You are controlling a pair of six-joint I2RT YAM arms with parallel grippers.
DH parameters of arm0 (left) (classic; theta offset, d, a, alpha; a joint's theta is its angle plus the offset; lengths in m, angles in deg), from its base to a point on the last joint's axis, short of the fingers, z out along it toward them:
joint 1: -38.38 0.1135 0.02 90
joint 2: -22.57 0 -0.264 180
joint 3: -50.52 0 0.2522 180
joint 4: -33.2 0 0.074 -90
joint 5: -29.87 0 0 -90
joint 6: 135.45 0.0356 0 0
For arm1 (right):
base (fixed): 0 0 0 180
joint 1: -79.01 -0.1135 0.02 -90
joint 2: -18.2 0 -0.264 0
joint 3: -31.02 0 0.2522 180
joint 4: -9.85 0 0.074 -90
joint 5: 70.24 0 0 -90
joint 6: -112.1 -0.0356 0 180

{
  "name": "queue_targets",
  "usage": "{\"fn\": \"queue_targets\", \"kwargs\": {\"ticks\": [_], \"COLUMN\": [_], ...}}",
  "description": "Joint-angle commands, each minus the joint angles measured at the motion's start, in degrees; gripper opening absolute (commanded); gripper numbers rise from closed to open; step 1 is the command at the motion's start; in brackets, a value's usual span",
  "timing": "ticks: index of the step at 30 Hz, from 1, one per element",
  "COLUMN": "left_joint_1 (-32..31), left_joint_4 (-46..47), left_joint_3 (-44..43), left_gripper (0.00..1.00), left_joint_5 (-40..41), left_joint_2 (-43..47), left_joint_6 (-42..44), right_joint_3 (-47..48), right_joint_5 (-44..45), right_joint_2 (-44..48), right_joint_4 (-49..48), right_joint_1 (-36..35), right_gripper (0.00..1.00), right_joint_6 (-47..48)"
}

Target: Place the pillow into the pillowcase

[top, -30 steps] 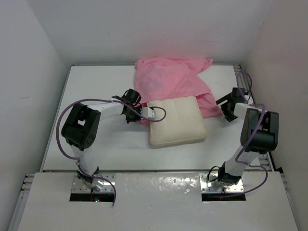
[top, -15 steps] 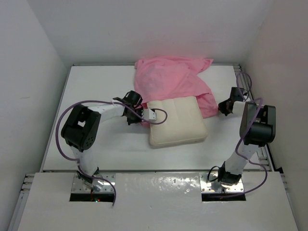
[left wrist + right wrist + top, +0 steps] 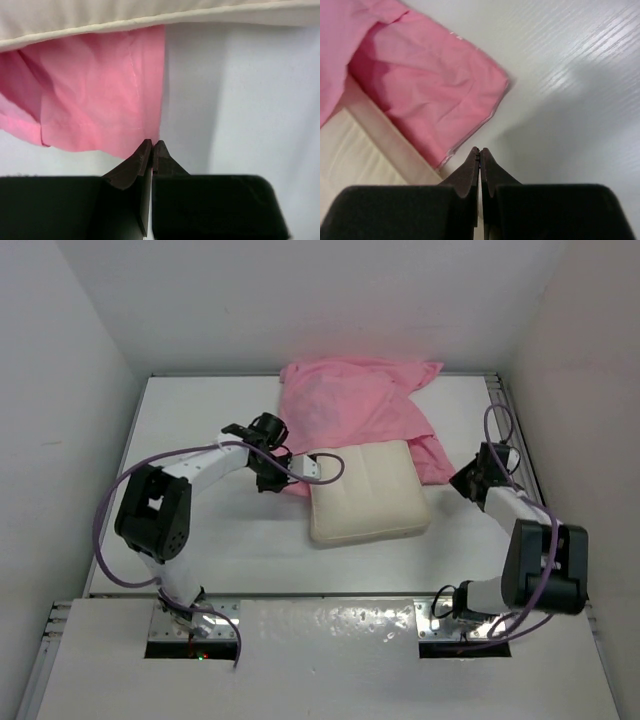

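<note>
Top external view: the right tool (image 3: 465, 480) has come up and closed beside the pillowcase (image 3: 350, 405), gripping nothing.
I judge that corner is not yet caught. The left tool (image 3: 270, 478) is together at the hem, hold unclear. One pillow (image 3: 365, 490) lies mid-bench (image 3: 200, 420), its far edge under one pillowcase; two arms.

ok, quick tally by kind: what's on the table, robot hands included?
pillowcase, pink: 1
pillow, cream: 1
hands, black: 2 (left hand, right hand)
Total: 4
</note>
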Motion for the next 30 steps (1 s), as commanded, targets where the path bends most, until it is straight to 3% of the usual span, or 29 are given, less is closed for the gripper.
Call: {"fn": "queue_targets", "kwargs": {"ticks": [1,4,9,13,14,16,17,20,21,25,30], "left_joint_1": [1.5,0.0,-6.3,-8.1,-8.0,-8.1,-8.1,-7.9,-7.8,-7.8,-7.9], "left_joint_4": [-6.4,-3.0,7.8,14.3,15.6,17.4,18.8,19.5,19.2,19.9,20.8], "left_joint_3": [-2.8,1.8,15.7,16.0,15.4,15.0,15.0,15.0,15.1,16.4,16.8], "left_gripper": [0.00,0.00,0.00,0.00,0.00,0.02,0.05,0.31,0.44,0.63,0.76], "left_joint_5": [-2.0,-0.3,7.8,12.1,12.6,13.7,14.9,16.1,16.1,15.9,14.7], "left_joint_2": [5.1,7.6,7.0,3.8,3.4,3.1,3.2,3.1,2.9,2.6,1.7], "left_joint_6": [4.0,5.2,6.9,1.7,-0.2,-1.8,-3.2,-5.2,-5.3,-4.9,-4.4], "right_joint_3": [-1.8,-4.9,-5.4,-0.3,1.4,2.7,2.9,4.6,5.2,10.0,15.8], "right_joint_5": [1.3,2.7,-1.0,-1.0,-0.7,1.5,2.6,6.2,6.7,8.3,10.8], "right_joint_2": [8.0,9.6,4.7,-1.2,-3.0,-4.2,-5.0,-7.0,-7.9,-13.2,-18.7], "right_joint_4": [1.8,2.2,2.7,7.4,8.4,8.6,8.5,8.4,8.5,9.5,13.6], "right_joint_1": [-1.5,-1.8,-0.6,-0.7,-1.0,-1.8,-2.2,-3.2,-3.2,-3.4,-3.8], "right_gripper": [0.00,0.00,0.00,0.43,0.64,0.72,0.77,0.83,0.84,0.84,0.83], "right_joint_6": [5.3,5.3,5.5,8.3,8.8,10.3,10.4,10.0,9.2,6.9,5.2]}}
